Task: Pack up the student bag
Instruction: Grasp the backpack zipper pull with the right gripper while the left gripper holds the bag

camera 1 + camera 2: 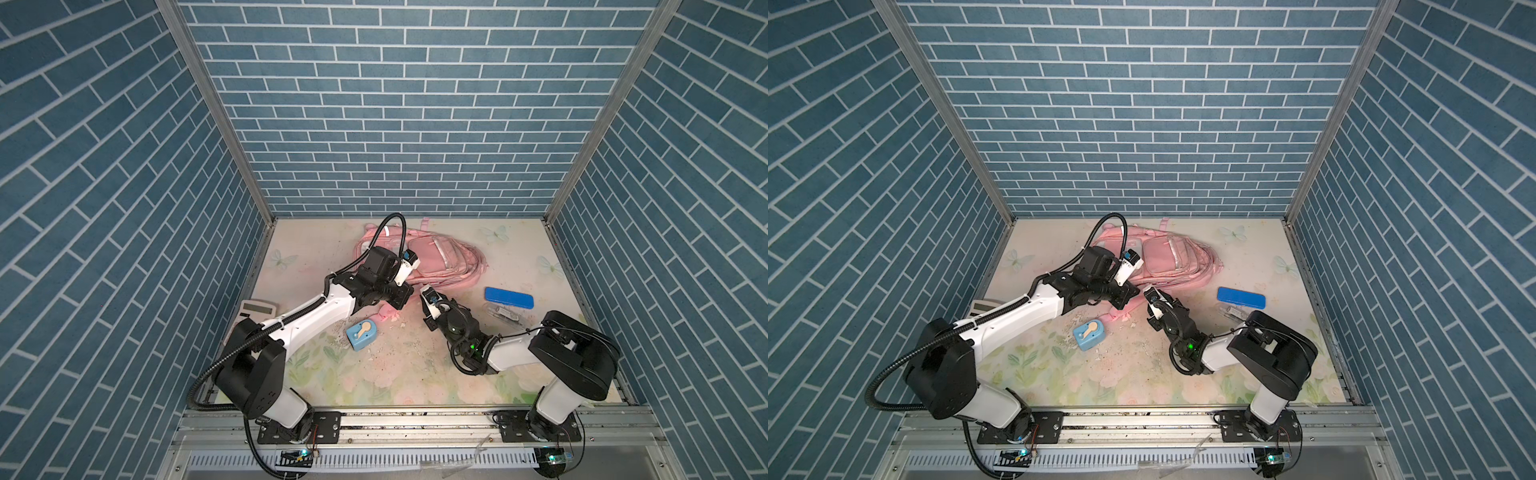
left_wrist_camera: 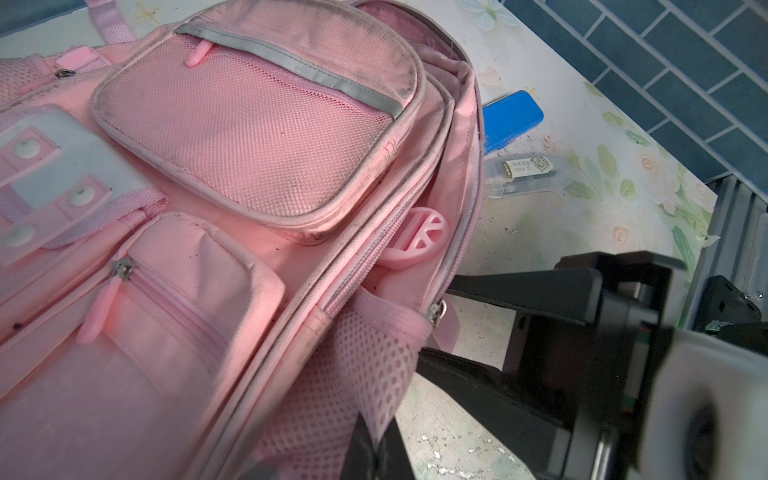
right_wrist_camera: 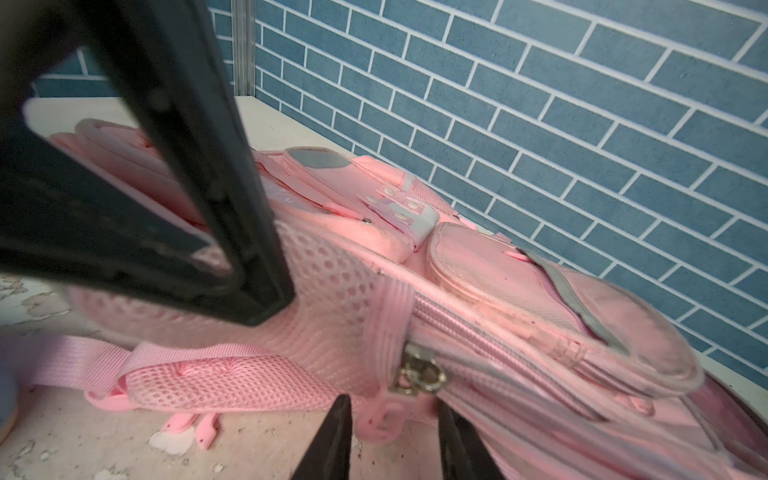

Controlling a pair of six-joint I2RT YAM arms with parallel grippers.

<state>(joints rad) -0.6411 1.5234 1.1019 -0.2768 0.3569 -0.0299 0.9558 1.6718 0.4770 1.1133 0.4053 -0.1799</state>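
Top views, bag: the student bag [image 1: 432, 257] [image 1: 1163, 255] lies flat at the back middle of the table [image 1: 415, 374].
Top views, clutter: a blue case [image 1: 508, 298] and a clear box [image 1: 505, 314] lie right of the bag, near the right arm. A blue crank box [image 1: 361, 333] sits in front of the bag. A calculator [image 1: 257, 309] lies at the left edge, partly under the left arm.
Top views, room: floral surface lies open toward the front rail, and brick walls close three sides.
Left wrist, left gripper [image 2: 378, 444]: clamped on the bag's mesh side pocket [image 2: 353, 374].
Left wrist, right gripper [image 2: 436, 328]: its fingers stand apart either side of the zip slider [image 2: 436, 309]. A pink disc [image 2: 415, 237] shows in the unzipped gap.
Left wrist, writing: the clear box's label is too small to read.
Right wrist, right gripper [image 3: 392, 432]: its jaws are parted with the zip pull [image 3: 380, 419] between them; contact cannot be told.
Right wrist, obstruction: the left gripper [image 3: 259, 307], pinched on the mesh, hides part of the bag.
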